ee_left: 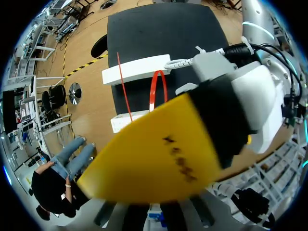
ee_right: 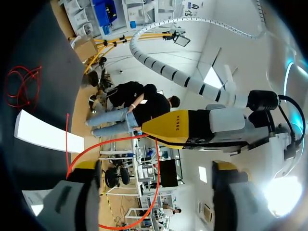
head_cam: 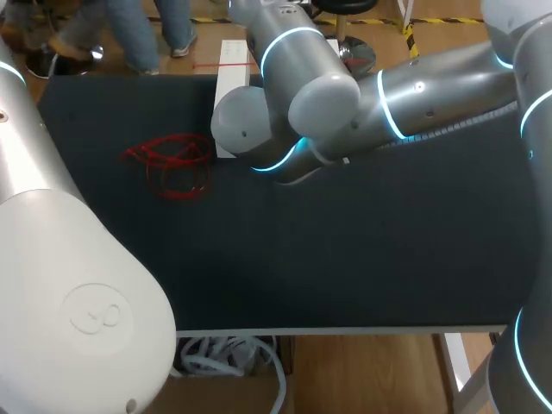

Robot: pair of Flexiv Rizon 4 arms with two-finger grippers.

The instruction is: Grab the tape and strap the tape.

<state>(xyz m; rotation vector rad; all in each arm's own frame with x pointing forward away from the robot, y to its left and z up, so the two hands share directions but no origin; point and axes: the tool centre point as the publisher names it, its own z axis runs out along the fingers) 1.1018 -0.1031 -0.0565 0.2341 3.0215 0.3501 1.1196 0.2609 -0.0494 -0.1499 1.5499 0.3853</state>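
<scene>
Clearly, right tool (ee_right: 156, 166) has fingers spread near the red tape (ee_left: 153, 91); left tool (ee_right: 166, 127) grip unclear

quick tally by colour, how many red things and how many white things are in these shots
red straps: 2 (tangle, loop)
white bars: 2 (long bar, partly hidden bar)
total: 4

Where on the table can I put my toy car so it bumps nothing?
The near half of the table is bare, from the red tangle to the front edge. The far side is crowded: the arms bunch by the white bar.
</scene>
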